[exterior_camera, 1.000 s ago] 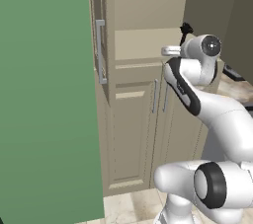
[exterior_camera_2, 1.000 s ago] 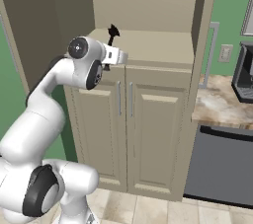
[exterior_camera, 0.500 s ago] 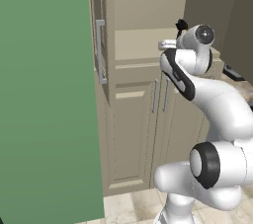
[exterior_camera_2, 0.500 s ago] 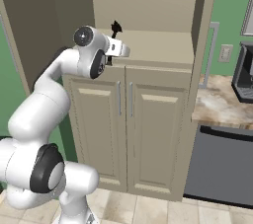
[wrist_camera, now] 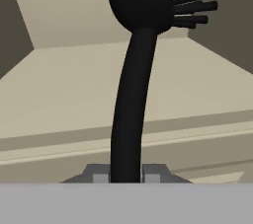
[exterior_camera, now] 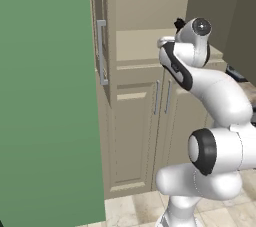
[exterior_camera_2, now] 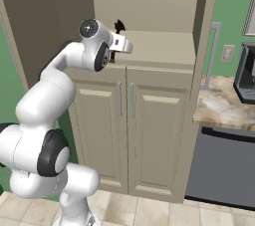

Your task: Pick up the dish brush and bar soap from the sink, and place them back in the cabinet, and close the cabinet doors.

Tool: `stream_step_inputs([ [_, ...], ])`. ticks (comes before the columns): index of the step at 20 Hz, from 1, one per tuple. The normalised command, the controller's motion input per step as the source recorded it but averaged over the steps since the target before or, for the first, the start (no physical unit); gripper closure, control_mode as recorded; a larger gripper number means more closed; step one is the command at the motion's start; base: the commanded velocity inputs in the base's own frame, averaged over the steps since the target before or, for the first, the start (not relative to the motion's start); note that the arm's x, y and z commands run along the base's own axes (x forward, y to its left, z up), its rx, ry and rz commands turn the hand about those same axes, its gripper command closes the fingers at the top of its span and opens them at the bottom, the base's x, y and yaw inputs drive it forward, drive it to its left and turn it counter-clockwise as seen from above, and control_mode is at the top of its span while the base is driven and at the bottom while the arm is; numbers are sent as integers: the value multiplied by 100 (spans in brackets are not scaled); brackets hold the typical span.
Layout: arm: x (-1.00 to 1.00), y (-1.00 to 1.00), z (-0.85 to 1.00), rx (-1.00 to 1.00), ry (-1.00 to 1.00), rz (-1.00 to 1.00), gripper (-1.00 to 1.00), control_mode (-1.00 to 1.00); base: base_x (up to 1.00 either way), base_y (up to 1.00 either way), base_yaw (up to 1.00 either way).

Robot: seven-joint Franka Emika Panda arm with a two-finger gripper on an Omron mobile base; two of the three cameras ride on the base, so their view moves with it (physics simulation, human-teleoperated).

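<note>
The gripper (wrist_camera: 125, 174) is closed on the handle end of the dish brush (wrist_camera: 143, 45), held at the cabinet (exterior_camera_2: 149, 6) shelf edge, so releasing too near could drop it on the floor.

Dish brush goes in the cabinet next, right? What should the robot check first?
1. Tool shut on the dish brush handle: ok.
2. Brush held upright, bristly head on top: ok.
3. Cabinet open, door swung aside: ok.
4. Bare spot on the shelf ahead: ok.
5. Brush already over the shelf: cannot tell.
6. Bar soap put away: cannot tell.
</note>
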Motion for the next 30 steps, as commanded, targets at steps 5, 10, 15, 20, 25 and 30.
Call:
stream_step_inputs([
  [5,20,0,0,0,7,0,100,-100,0,0,0],
  [10,26,0,0,0,5,0,100,-100,0,0,0],
  [15,33,0,0,0,3,1,100,-100,0,0,0],
  [20,34,0,0,0,1,1,100,-100,0,0,0],
  [25,30,0,-4,0,0,2,100,-100,0,0,0],
  [30,25,0,-9,0,0,3,100,-100,0,0,0],
])
